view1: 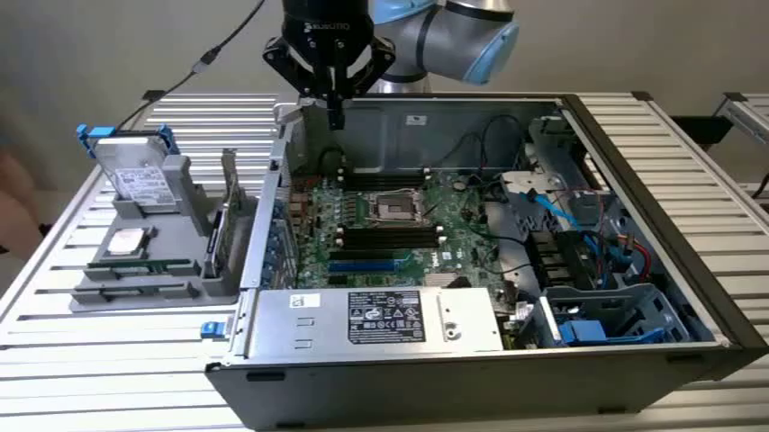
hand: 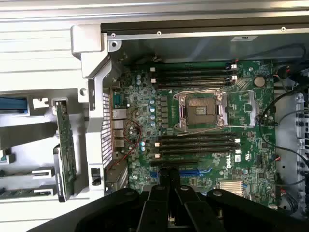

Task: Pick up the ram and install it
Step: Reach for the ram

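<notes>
Your ram [view1: 139, 267] lies slotted in the grey holder [view1: 96, 295], at nine o'clock from the open case [view1: 481, 387], likely set there so fingers can pinch it. Farther back, at eleven o'clock of the motherboard [view1: 373, 238], the gripper [view1: 335, 121] hangs overhead, jaws pressed together, holding nothing.

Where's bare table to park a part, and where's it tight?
Free: table slats on the camera side of the grey holder, and the slat strip on the exterior view's right of the case. Crowded: the holder's slots, and inside the case, cables and drive cage beside the motherboard. The gripper hangs over the motherboard.
</notes>
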Motion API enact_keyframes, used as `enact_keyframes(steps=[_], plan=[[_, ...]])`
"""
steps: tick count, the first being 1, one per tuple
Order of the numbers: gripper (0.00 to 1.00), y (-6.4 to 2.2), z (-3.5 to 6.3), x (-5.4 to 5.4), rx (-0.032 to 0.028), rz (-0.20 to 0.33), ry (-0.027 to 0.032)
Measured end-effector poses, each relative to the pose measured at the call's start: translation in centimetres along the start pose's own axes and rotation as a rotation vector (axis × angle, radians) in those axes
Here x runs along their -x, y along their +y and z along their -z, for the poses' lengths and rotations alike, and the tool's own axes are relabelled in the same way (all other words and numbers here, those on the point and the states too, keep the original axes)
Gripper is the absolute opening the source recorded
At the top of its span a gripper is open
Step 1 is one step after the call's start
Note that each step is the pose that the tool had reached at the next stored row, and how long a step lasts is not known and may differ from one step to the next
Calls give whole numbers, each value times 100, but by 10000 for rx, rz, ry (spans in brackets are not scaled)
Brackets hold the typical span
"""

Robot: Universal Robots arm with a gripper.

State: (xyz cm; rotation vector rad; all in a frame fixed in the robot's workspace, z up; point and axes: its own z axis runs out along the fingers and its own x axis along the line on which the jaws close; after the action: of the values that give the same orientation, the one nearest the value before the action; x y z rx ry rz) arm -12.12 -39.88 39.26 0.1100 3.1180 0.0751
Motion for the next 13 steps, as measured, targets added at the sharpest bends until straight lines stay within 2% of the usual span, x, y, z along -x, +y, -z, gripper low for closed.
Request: enact_keyframes(steps=[10, 13], plan=[[10, 0, 0, -3, 0, 0, 2], [10, -9, 1, -104, -5, -2, 44]])
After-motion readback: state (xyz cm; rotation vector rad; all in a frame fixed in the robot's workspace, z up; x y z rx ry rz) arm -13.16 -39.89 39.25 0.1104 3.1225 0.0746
